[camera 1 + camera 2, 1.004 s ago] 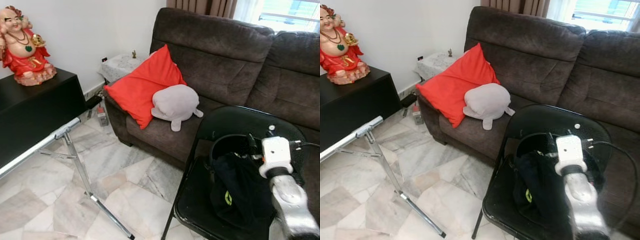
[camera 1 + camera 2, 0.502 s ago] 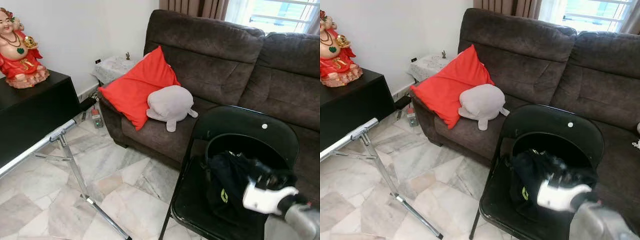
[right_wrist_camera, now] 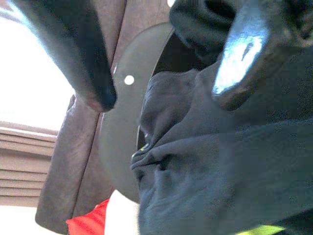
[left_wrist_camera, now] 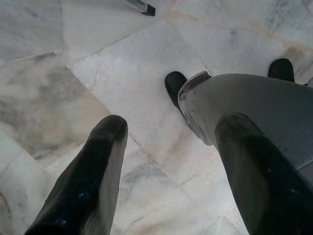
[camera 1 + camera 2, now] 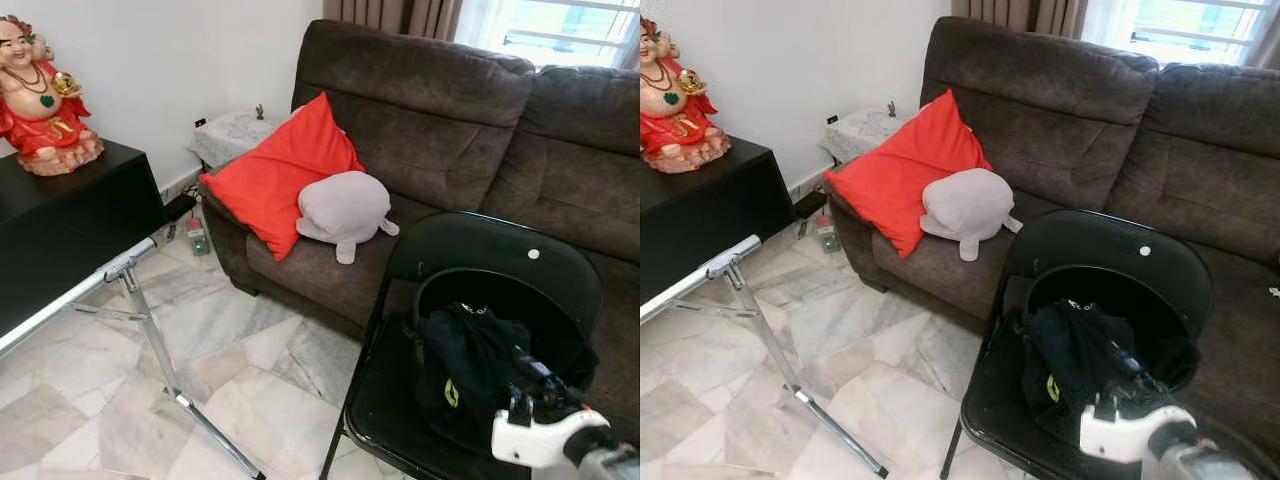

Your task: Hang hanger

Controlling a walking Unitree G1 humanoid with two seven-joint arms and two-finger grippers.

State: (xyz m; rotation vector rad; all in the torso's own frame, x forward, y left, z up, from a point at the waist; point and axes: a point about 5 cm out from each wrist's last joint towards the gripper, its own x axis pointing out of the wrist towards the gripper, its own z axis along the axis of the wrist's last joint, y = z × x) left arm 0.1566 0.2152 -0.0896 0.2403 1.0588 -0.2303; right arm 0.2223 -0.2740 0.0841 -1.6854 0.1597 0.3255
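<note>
Right gripper point(image 3: 161, 93): fingers spread wide, empty, poised just over the garment point(image 5: 470, 370).
Garment: dark, heaped in and over the rim of the black tub on the chair point(image 5: 385, 400); any hanger is hidden in the folds, cannot tell.
Left gripper point(image 4: 166, 171): parted, idle, pointing at the floor point(image 4: 98, 73).
Rack point(image 5: 150, 330): well apart, bare.
Progress: early; grasp, carry and hanging all seem left.

Your robot's right arm ends in a white, boxy wrist housing point(image 5: 535, 440) below dark fittings. Both grippers carry long, glossy black fingers point(image 4: 85, 181). One rounded silver-grey leg shell point(image 4: 254, 105) ends in a black foot.
</note>
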